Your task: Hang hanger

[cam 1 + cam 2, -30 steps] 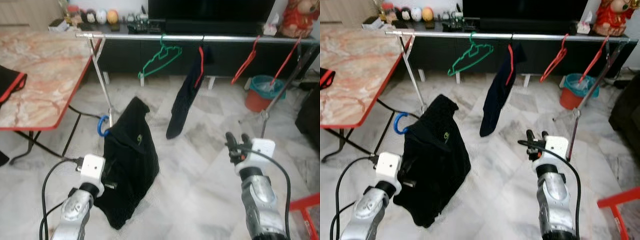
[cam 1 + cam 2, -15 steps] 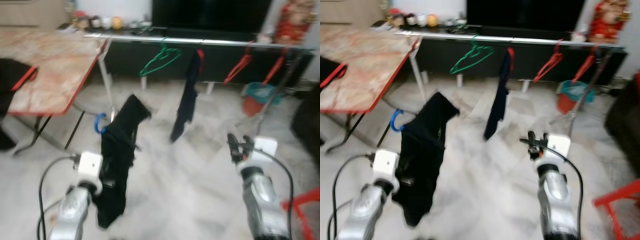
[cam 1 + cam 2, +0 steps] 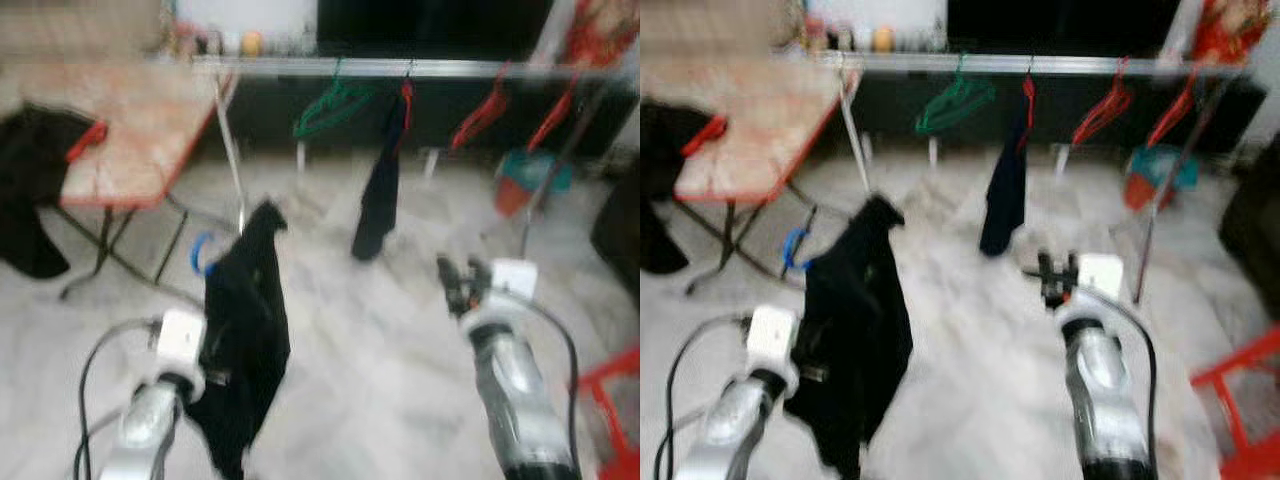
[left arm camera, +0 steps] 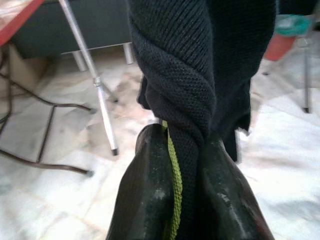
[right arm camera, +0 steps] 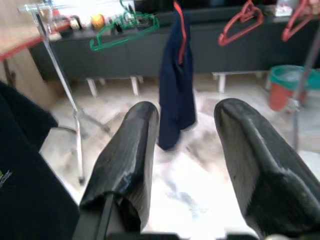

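My left gripper is shut on a black knitted garment with a green strip pinched between its fingers. The garment hangs on a blue hanger, whose hook sticks out at its upper left. Ahead runs a silver clothes rail carrying a green hanger, a dark garment on a red hanger and two bare red hangers. My right gripper is raised at the right, open and holding nothing, well short of the rail.
A marble-topped table with a red edge stands at the left, with black cloth draped over its near end. A teal and red bucket sits under the rail's right end. A red frame is at the right edge.
The whole picture has shifted and blurred, so the camera has moved; more of the table's left end shows. The black garment stays in my left gripper and swings a little. The right gripper stays open.
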Controlling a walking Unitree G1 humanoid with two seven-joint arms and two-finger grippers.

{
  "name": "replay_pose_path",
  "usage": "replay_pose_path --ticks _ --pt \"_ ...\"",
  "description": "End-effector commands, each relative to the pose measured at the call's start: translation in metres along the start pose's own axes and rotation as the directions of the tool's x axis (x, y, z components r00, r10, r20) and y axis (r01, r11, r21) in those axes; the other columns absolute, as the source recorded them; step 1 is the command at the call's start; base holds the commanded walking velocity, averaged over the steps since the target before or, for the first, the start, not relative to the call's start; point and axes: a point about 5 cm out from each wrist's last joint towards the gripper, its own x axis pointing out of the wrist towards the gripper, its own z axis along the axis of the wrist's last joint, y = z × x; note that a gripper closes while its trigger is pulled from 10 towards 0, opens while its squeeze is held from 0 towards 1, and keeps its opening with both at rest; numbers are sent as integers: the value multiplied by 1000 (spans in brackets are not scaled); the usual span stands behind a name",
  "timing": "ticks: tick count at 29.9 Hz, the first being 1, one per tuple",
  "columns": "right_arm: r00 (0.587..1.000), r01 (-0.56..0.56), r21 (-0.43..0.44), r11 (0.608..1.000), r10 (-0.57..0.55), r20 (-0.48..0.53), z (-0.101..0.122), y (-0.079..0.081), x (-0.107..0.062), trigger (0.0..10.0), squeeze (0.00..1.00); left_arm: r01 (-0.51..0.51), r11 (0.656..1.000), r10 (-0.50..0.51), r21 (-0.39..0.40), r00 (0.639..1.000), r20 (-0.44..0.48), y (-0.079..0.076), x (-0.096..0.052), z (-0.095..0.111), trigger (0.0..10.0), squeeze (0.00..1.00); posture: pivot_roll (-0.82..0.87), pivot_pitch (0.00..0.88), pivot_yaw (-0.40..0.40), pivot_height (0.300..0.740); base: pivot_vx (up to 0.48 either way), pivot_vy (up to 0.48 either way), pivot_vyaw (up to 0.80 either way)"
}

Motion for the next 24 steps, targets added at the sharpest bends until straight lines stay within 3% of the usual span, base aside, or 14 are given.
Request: replay_pose_path --ticks 1,6,13,15,16,17,18,19,24 --pt "999 -35 -18 999 35 9 4 8 1 10000 0 1 1000 -2 14 999 46 4 3 12 10000 0 35 0 -21 740 -266 0 0" --pt "994 -109 -50 993 109 -2 5 21 0 10000 0 19 1000 -20 22 999 46 1 4 14 10000 0 36 0 -20 740 -161 0 0" --pt "950 -310 -53 949 307 -63 -1 37 -4 10000 0 80 996 -82 28 995 52 -7 8 24 10000 0 46 0 -29 740 0 0 0" --pt "893 -447 -73 891 441 -89 0 48 -8 10000 0 125 992 -127 31 990 61 -11 11 31 10000 0 46 0 -33 740 0 0 0" --pt "893 -447 -73 891 441 -89 0 48 -8 10000 0 125 992 -127 31 990 61 -11 11 31 10000 0 46 0 -33 740 0 0 0" --pt "861 -507 -88 857 498 -106 -1 52 -10 10000 0 149 988 -151 30 987 63 -14 13 35 10000 0 49 0 -37 740 0 0 0" --pt "861 -507 -88 857 498 -106 -1 52 -10 10000 0 149 988 -151 30 987 63 -14 13 35 10000 0 49 0 -37 740 0 0 0" --pt "822 -567 -97 818 555 -128 -4 56 -13 10000 0 199 979 -201 31 977 71 -20 16 42 10000 0 55 0 -45 740 0 0 0" --pt "746 -662 -85 744 645 -168 -9 61 -15 10000 0 316 947 -319 59 946 54 -33 19 54 10000 0 66 0 -67 740 0 0 0"
